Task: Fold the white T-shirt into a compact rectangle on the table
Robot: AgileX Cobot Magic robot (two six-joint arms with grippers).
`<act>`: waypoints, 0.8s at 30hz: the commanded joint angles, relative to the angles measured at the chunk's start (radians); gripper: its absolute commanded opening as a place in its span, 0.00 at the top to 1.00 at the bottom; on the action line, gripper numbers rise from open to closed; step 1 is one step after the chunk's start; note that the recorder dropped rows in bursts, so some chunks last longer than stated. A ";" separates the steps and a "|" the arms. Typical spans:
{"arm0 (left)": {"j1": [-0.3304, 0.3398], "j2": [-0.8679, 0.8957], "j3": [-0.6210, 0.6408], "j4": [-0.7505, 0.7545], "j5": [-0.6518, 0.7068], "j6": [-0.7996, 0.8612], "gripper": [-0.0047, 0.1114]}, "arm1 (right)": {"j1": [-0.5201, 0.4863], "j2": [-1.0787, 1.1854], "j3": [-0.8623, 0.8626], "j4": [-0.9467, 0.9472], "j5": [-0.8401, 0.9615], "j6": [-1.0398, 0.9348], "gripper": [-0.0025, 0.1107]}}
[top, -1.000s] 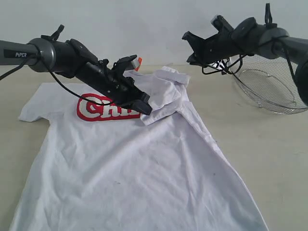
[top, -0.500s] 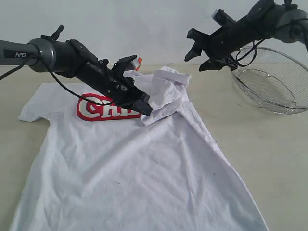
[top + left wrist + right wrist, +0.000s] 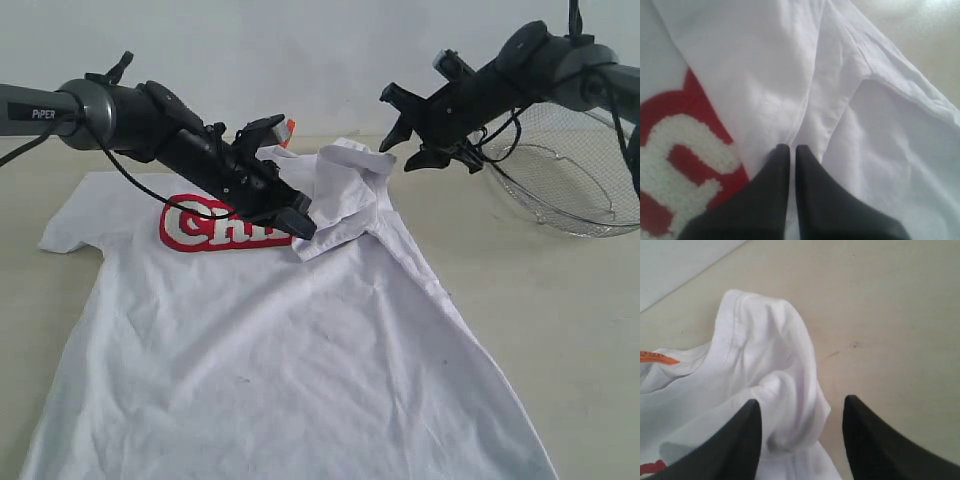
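The white T-shirt lies spread on the table, red lettering partly showing. Its right sleeve is folded inward over the chest. My left gripper rests low on that fold, shut, with creases in the cloth running into its tips. My right gripper hovers open just beyond the bunched shoulder. In the right wrist view the bunched cloth sits under the open gripper, nearer one fingertip. An orange neck tag shows.
A round wire-mesh basket stands at the back right, close behind the right arm. A pale wall runs along the table's far edge. Bare table lies to the right of the shirt.
My right gripper has opened and come down and left toward the bunched shoulder. The left gripper and the shirt have not moved.
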 commanded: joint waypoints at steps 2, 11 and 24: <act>-0.004 0.000 -0.007 -0.007 0.007 -0.004 0.92 | 0.009 0.022 -0.003 0.001 -0.014 0.020 0.58; -0.004 0.000 -0.007 -0.007 0.009 -0.004 0.92 | 0.012 0.022 -0.003 0.007 -0.044 0.036 0.80; -0.004 0.000 -0.007 -0.001 0.008 -0.004 0.92 | 0.013 0.020 -0.003 0.043 -0.159 0.022 0.98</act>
